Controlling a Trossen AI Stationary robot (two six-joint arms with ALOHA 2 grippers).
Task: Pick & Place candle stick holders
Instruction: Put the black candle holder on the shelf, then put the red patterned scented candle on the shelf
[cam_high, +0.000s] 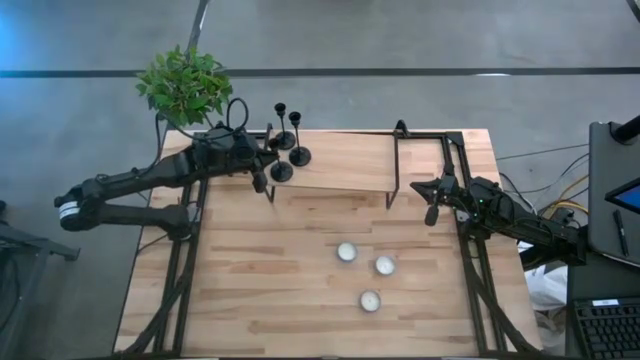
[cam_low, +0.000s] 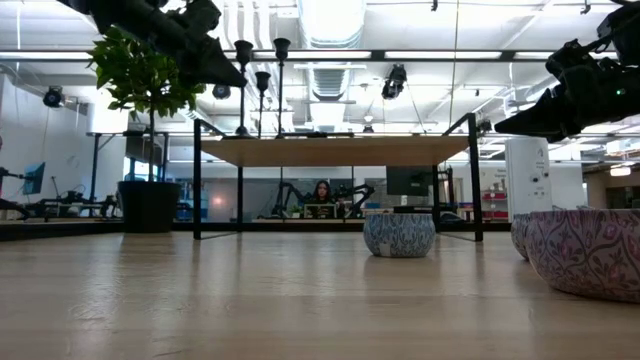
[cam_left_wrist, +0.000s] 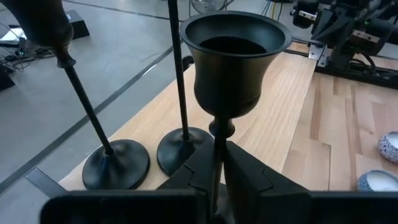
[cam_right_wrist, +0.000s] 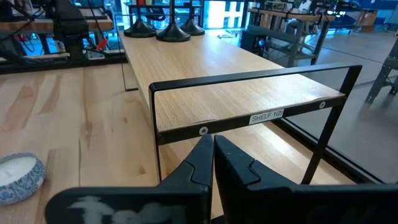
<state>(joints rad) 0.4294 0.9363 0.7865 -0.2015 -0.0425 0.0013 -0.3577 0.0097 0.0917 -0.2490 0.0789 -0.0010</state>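
Three black candlesticks stand upright at the left end of the raised wooden shelf (cam_high: 345, 160): one near the front (cam_high: 281, 172) and two behind it (cam_high: 299, 155) (cam_high: 283, 138). My left gripper (cam_high: 267, 172) is at the shelf's left end, shut on the front candlestick (cam_left_wrist: 233, 56). The other two stand on their round bases (cam_left_wrist: 115, 165) (cam_left_wrist: 183, 149). Three tealight cups (cam_high: 346, 252) (cam_high: 384, 265) (cam_high: 370, 300) sit on the table in front of the shelf. My right gripper (cam_high: 432, 212) is shut and empty at the shelf's right end. My left gripper pinches the front candlestick's thin stem (cam_left_wrist: 217, 138) between its two fingers, just below the cup. The fingers come level from the table's left and lie across the stem. The candlestick is upright. The fingers hide its base in the wrist view, and I cannot tell whether it rests on the shelf.
A leafy plant in a dark pot (cam_high: 185, 85) stands at the table's far left corner, just behind my left arm. The shelf's black metal legs (cam_right_wrist: 155, 130) stand on the table. A dark monitor and a keyboard (cam_high: 605, 325) are off the table's right edge.
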